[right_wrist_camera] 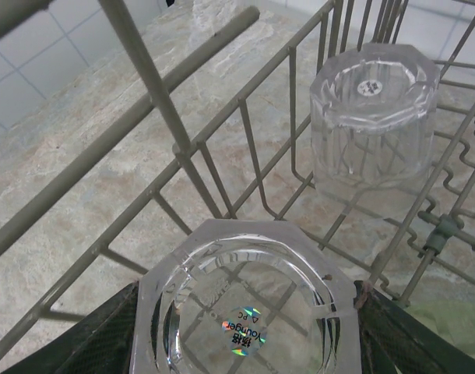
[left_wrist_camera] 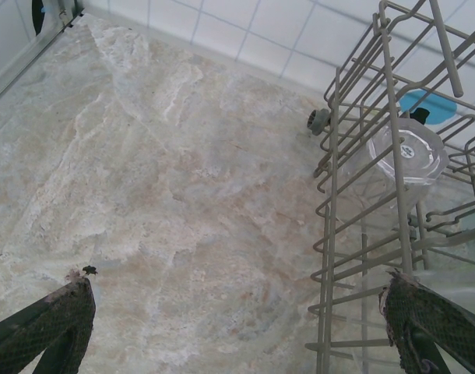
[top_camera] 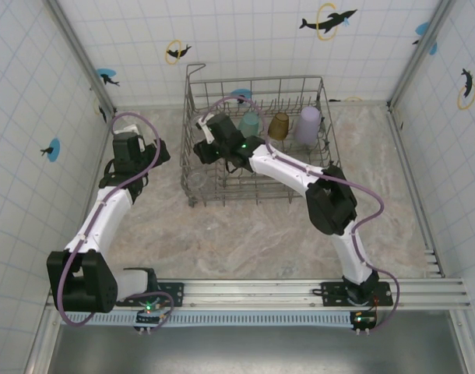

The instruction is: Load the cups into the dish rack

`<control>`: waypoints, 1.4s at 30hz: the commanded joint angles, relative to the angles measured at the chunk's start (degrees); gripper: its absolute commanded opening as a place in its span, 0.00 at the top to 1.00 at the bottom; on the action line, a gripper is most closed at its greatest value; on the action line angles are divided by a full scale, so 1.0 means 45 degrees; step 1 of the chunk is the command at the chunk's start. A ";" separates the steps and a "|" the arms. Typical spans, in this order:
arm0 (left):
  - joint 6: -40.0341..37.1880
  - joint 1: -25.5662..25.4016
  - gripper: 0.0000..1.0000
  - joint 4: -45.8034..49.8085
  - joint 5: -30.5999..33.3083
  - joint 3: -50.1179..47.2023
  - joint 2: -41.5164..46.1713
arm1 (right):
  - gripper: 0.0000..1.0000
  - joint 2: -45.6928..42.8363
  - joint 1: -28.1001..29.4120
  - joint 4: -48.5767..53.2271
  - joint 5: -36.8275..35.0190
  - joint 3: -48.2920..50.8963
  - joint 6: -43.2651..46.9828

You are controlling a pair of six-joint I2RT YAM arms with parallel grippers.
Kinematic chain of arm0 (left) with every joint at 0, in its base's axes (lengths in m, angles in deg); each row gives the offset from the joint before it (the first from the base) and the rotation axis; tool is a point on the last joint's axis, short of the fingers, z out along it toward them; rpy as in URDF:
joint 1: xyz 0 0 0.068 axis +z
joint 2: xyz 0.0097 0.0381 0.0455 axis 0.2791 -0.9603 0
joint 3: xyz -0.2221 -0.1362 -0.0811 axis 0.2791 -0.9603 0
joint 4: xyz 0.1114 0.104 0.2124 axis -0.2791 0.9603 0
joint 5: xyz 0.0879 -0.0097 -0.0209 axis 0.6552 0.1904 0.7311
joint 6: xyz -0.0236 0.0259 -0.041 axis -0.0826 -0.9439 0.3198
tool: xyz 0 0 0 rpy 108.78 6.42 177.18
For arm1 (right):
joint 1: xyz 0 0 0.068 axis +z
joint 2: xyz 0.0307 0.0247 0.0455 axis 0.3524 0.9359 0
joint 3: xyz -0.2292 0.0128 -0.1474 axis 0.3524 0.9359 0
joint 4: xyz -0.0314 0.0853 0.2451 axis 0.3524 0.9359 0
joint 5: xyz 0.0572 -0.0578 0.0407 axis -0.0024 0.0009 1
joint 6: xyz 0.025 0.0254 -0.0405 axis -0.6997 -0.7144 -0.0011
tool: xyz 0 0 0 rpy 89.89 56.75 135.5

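Table (top_camera: 245,234) is marble-look, with both arm bases bolted at its near edge. The left gripper (left_wrist_camera: 237,280) hovers over bare table just left of the dish rack (top_camera: 222,183). Its fingers (left_wrist_camera: 58,327) are spread wide with nothing between them. The left wrist view catches a base-up clear cup (left_wrist_camera: 407,152) behind the rack's left wall (can't confirm which one it is). The right arm reaches across the rack to its left side. The right gripper (right_wrist_camera: 249,312) is down inside the basket, right by the left wall. Its claw is pinching the stickered clear cup (right_wrist_camera: 245,312), one finger against each side. That cup is upside down, base toward the camera, with a small shiny sticker (right_wrist_camera: 244,331) on the base. I can't tell whether it rests on the wires or hangs just above them. Past it, in the same row along the wall, a second clear cup (right_wrist_camera: 374,117) sits base up on the rack wires, apart from the gripped one. Along the far side of the rack three coloured cups stand close together in a row: teal cup (top_camera: 251,123), amber cup (top_camera: 279,125), lavender cup (top_camera: 307,125). Behind the rack is a white tiled wall (top_camera: 245,39) with dolphin stickers (top_camera: 328,19).
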 commanded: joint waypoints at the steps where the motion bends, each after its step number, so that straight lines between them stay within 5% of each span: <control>1: 0.0160 0.0035 0.03 -0.0186 -0.0199 -0.0063 -0.0018 | 0.77 0.0439 0.0065 0.0242 -0.0343 -0.1093 0.0377; 11: 0.0235 0.0033 0.03 -0.0174 -0.0325 -0.0063 -0.0110 | 0.72 0.1844 0.0503 0.1842 -0.2022 -0.2674 0.1955; 27: 0.0265 0.0033 0.03 -0.0164 -0.0331 -0.0063 -0.0135 | 0.21 0.1715 0.0584 0.1874 -0.1949 -0.2743 0.1964; 42: 0.0318 0.0038 0.03 -0.0191 -0.0337 -0.0107 -0.0023 | 0.01 0.0306 0.0097 0.1573 -0.1055 -0.2724 0.1142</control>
